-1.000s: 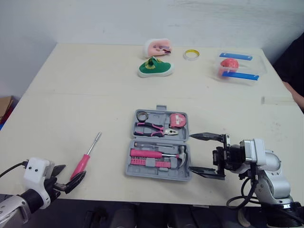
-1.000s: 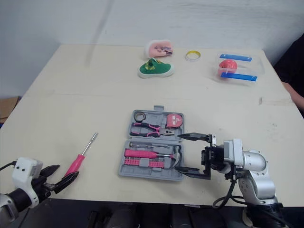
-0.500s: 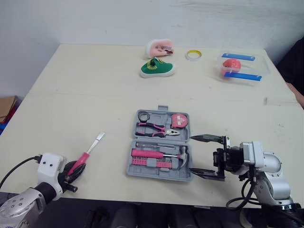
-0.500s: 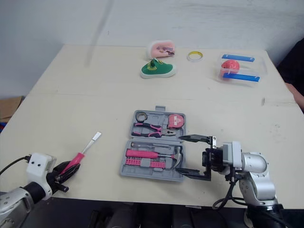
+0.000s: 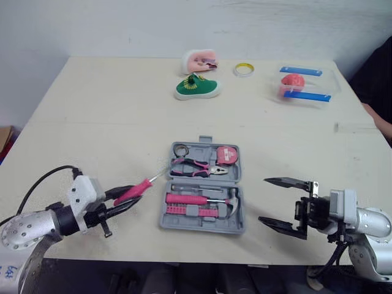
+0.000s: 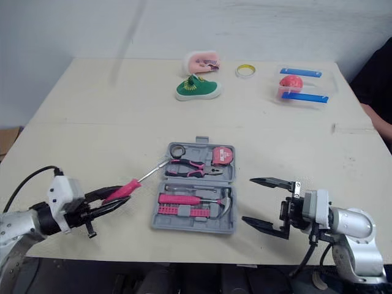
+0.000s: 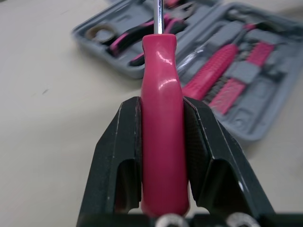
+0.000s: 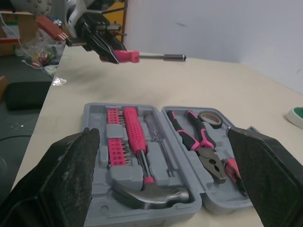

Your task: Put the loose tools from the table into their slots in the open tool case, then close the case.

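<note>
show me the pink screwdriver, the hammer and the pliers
pink screwdriver [image 5: 135, 189], left eye view, on its pink handle
hammer [image 5: 187, 199], left eye view, on its pink grip
pliers [image 5: 207, 166], left eye view, where the handles meet

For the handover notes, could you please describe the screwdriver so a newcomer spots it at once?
Find the open grey tool case on the table. Left of it, the left claw grips the screwdriver: the only pink-handled tool outside the case.
</note>
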{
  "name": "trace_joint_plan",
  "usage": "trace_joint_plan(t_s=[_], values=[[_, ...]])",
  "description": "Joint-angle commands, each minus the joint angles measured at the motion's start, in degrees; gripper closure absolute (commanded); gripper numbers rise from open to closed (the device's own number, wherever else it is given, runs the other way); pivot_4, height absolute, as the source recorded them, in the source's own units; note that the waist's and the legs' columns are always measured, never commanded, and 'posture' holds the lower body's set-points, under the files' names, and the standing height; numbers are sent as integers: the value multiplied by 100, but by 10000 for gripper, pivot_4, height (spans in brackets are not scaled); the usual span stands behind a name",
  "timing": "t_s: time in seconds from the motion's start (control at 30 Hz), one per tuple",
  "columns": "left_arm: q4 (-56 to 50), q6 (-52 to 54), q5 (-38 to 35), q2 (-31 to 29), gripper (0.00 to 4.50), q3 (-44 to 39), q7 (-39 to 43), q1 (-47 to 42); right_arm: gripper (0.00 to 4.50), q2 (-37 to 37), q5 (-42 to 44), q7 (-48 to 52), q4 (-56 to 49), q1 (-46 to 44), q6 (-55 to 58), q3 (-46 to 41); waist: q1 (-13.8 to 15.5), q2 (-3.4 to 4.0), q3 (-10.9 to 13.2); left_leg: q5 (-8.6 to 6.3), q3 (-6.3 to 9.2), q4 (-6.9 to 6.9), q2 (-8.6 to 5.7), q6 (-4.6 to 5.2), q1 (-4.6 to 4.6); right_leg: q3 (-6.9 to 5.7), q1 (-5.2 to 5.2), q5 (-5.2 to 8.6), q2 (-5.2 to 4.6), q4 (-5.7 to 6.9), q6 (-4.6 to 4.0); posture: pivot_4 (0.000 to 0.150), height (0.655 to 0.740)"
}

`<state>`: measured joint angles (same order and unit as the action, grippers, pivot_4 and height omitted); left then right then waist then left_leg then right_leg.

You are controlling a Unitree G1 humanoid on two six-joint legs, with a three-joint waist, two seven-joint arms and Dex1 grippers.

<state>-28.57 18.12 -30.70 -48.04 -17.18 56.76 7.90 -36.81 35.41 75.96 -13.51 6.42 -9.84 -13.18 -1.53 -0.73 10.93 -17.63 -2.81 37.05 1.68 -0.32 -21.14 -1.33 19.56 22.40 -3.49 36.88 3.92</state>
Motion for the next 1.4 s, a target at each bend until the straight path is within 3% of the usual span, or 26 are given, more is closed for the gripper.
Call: trace_joint_plan(t_s=[0.03,0.3,0.47,0.7,1.37,1.4], values=[[-232,361,-68,-582,39440,996,822,-1045,0,-142,134,-41,-279,205,49,-236,77,8,0,3,9,-1,-3,5,-3,-7,0,0,-1,2,0,1500,7400],[344,970,1088,-104,39440,3136,837,-3194,0,-157,91,-236,-465,396,168,-201,-3,7,4,16,0,3,-3,-9,-7,6,0,-3,11,2,5,1500,7400],[349,1386,1533,96,39440,3805,787,-3603,0,-159,64,-411,-679,570,214,-240,-6,6,5,17,-3,4,-1,-9,-4,12,1,-4,15,7,7,1500,7400],[56,1961,1598,121,39440,4024,688,-3636,0,-252,151,-361,-852,876,302,-275,13,3,6,19,-2,8,-1,-12,-4,13,0,-3,12,9,8,1500,7400],[-107,2090,1724,-12,39440,4200,844,-3401,0,-193,148,-118,-563,1065,31,-398,19,3,6,20,-1,11,-2,-13,-4,13,-1,-3,12,9,8,1500,7400],[-130,2145,1662,-7,34440,4184,860,-3371,0,-195,144,-125,-568,1066,30,-393,19,3,6,20,-1,11,-1,-13,-4,13,-1,-3,12,9,8,1500,7400]])
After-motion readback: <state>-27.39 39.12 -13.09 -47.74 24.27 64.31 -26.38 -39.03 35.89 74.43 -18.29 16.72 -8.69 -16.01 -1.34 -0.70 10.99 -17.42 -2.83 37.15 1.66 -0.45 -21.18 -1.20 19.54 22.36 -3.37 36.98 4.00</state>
